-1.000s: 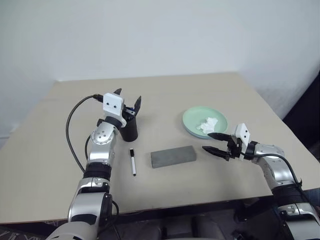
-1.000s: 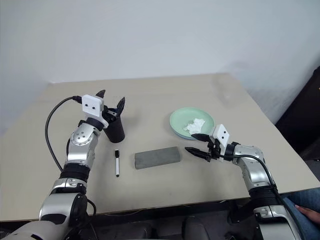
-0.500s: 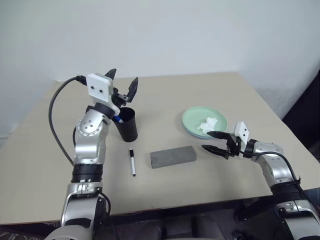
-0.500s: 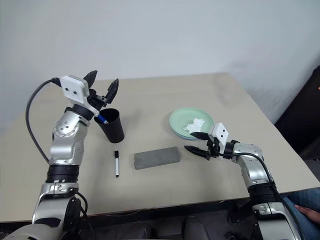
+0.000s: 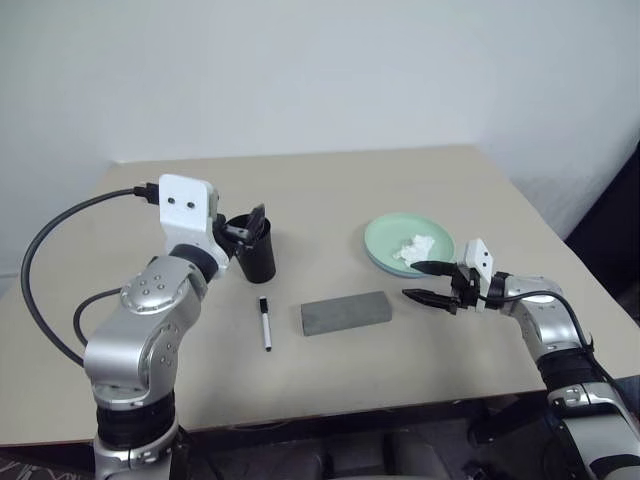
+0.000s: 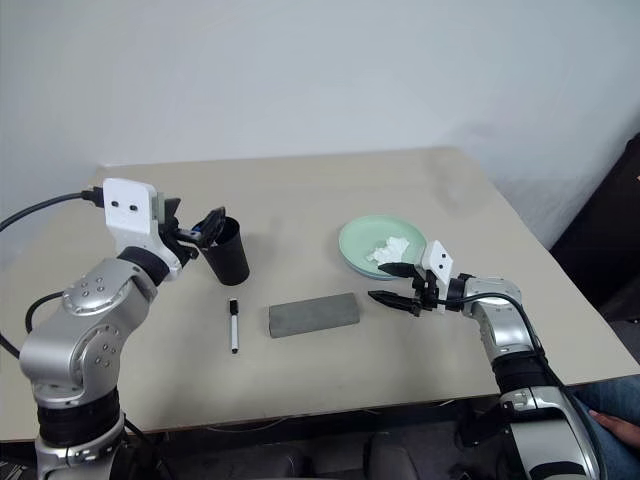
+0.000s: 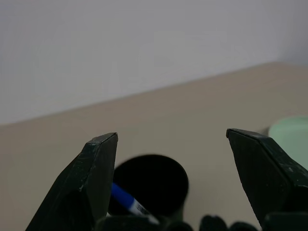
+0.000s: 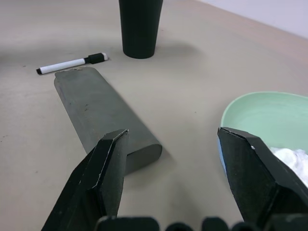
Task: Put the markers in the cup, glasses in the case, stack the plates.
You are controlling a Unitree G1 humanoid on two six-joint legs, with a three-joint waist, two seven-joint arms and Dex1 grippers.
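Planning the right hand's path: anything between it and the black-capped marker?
Yes. In the left eye view the grey case lies on the table between the right hand and the black-capped marker; the right wrist view shows the same.

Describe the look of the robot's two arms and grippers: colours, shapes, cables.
Both arms are silver metal with rounded joint housings and black bands between segments. Each ends in a white boxy wrist block with two small dark dots, carrying a gripper of two black, tapering fingers: left gripper, right gripper. A black cable loops from the left wrist block; a thinner black cable runs along the right forearm.
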